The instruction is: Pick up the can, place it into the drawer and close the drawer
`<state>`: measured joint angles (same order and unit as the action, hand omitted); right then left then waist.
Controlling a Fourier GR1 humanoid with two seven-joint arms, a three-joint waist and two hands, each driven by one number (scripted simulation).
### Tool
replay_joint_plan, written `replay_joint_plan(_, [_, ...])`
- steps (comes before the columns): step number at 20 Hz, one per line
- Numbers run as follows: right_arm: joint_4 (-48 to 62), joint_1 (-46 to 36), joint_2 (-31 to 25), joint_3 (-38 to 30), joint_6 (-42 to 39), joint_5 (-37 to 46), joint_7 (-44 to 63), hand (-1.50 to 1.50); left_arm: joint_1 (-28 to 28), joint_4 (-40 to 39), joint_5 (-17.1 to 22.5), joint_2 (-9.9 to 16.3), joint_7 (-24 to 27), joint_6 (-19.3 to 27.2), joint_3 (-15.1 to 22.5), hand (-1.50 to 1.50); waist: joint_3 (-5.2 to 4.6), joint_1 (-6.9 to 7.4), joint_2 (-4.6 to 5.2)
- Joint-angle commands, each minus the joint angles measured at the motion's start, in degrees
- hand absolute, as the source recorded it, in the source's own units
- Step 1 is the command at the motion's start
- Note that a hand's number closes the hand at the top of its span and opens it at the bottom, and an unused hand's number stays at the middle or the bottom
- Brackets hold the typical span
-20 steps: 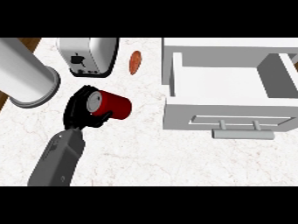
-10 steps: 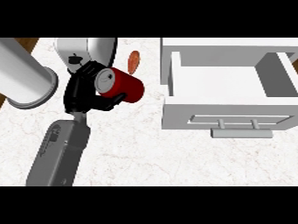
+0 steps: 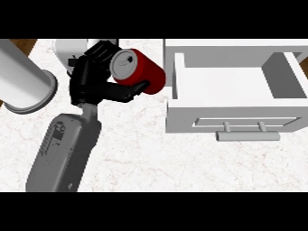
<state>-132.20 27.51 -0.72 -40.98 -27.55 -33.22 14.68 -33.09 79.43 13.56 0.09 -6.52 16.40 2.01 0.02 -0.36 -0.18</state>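
While gripped by left hand, can [image 3: 137, 71] beside drawer [image 3: 236, 118].

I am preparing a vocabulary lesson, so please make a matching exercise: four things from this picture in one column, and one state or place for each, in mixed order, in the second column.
Things:
1. can
2. drawer
3. left robot hand
4. white cylinder

States or places:
A. pulled open, nothing inside
B. at the left edge
C. red, lifted and tilted
D. black, curled round the can

Pairs: 1-C, 2-A, 3-D, 4-B
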Motion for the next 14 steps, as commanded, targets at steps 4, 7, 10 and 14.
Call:
replay_joint_plan(4, [-2.45,1.90,0.70,1.35,0.49,-0.08,-0.29,-1.50,-7.69,-3.08,-0.96,-0.09,-2.25,5.92,2.41,1.50,-0.02,-0.46,0.13])
replay_joint_plan(7, [-0.66,-1.78,0.68,2.57,1.94,2.35,-0.08,-1.50,-10.49,-8.64,1.66,-0.09,0.22,5.24,2.87,1.50,-0.03,-0.51,0.27])
replay_joint_plan(10, [3.15,-2.22,0.66,2.52,0.10,3.51,-1.54,-1.50,-18.28,-8.92,0.39,-0.09,-4.73,12.79,5.02,1.50,0.01,-0.53,0.18])
replay_joint_plan(14, [0.41,-3.00,-0.46,0.20,0.76,0.60,1.49,-1.50,-25.86,-13.71,2.42,-0.09,-6.70,15.57,5.81,1.50,0.00,-0.89,0.17])
